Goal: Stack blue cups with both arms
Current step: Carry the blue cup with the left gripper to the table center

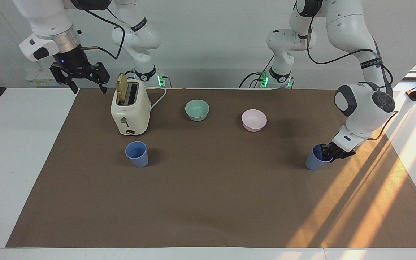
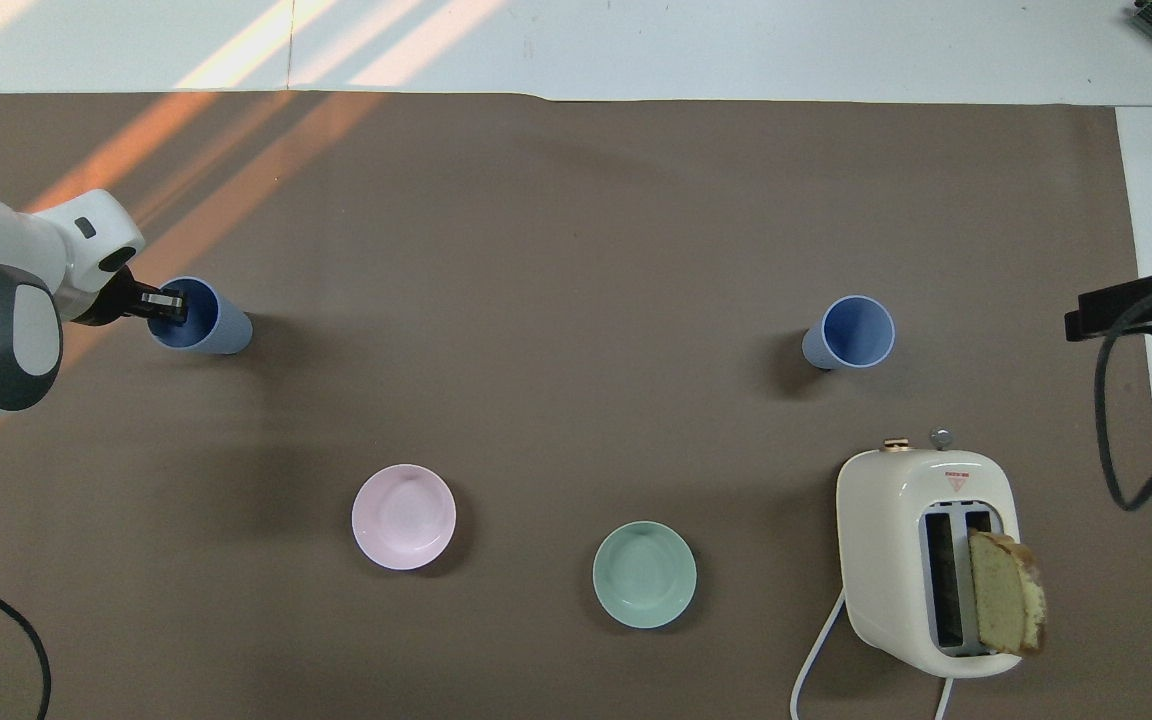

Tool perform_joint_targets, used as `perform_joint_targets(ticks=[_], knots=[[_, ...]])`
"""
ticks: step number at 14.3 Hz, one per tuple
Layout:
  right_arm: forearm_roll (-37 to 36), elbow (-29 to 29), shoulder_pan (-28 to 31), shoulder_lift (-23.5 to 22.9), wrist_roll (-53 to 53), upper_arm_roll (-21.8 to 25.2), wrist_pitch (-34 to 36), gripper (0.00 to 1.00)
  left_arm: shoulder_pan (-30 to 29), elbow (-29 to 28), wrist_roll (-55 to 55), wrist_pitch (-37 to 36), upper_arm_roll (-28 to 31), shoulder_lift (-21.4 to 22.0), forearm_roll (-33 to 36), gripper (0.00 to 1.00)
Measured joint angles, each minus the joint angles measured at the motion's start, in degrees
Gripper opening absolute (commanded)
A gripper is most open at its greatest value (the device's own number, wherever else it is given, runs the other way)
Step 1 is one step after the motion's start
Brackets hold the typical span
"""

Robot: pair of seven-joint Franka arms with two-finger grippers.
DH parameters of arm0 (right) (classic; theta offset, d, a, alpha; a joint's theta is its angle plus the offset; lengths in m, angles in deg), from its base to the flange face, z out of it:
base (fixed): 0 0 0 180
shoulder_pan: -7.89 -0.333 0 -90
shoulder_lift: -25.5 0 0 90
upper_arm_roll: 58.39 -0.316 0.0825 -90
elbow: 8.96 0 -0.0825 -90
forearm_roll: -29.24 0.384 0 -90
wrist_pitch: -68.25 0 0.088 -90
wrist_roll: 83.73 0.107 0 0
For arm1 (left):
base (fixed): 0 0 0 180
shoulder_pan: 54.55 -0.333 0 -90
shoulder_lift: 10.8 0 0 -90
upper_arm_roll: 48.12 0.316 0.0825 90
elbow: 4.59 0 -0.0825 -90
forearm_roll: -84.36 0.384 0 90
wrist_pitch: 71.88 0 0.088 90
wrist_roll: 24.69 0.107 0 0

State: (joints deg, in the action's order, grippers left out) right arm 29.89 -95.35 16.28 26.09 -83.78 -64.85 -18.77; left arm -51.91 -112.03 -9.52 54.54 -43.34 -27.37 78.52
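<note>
Two blue cups stand upright on the brown mat. One blue cup (image 1: 137, 154) (image 2: 849, 333) stands alone, farther from the robots than the toaster. The other blue cup (image 1: 315, 161) (image 2: 211, 322) is at the left arm's end. My left gripper (image 1: 329, 153) (image 2: 166, 303) reaches down to this cup's rim and is closing on the blue cup's wall with one finger inside. The cup rests on the mat. My right gripper (image 1: 89, 86) (image 2: 1126, 308) waits open and empty, raised over the mat's edge beside the toaster.
A cream toaster (image 1: 130, 112) (image 2: 926, 560) with a bread slice (image 1: 122, 88) in one slot stands at the right arm's end. A mint-green bowl (image 1: 197, 109) (image 2: 644, 575) and a pale pink bowl (image 1: 254, 120) (image 2: 403, 517) sit nearer to the robots than the cups.
</note>
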Motion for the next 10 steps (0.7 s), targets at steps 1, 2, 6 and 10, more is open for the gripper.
perform_joint_targets(ticks=[1, 2, 6, 10], knots=[[0.0, 0.0, 0.0, 0.0, 0.0, 0.0, 0.0, 1.0, 0.0, 0.4, 0.0, -0.6, -0.2, 0.5, 0.0, 0.0], [0.0, 0.0, 0.0, 0.0, 0.0, 0.0, 0.0, 1.0, 0.0, 1.2, 0.0, -2.2, -0.6, 1.3, 0.0, 0.0], [0.0, 0.0, 0.0, 0.0, 0.0, 0.0, 0.0, 1.0, 3.6, 5.6, -1.6, -8.1, -2.8, 3.6, -0.1, 0.0], [0.0, -0.1, 0.1, 0.0, 0.0, 0.0, 0.0, 1.0, 14.1, 5.5, -14.0, -6.5, -3.3, 3.3, -0.1, 0.0]])
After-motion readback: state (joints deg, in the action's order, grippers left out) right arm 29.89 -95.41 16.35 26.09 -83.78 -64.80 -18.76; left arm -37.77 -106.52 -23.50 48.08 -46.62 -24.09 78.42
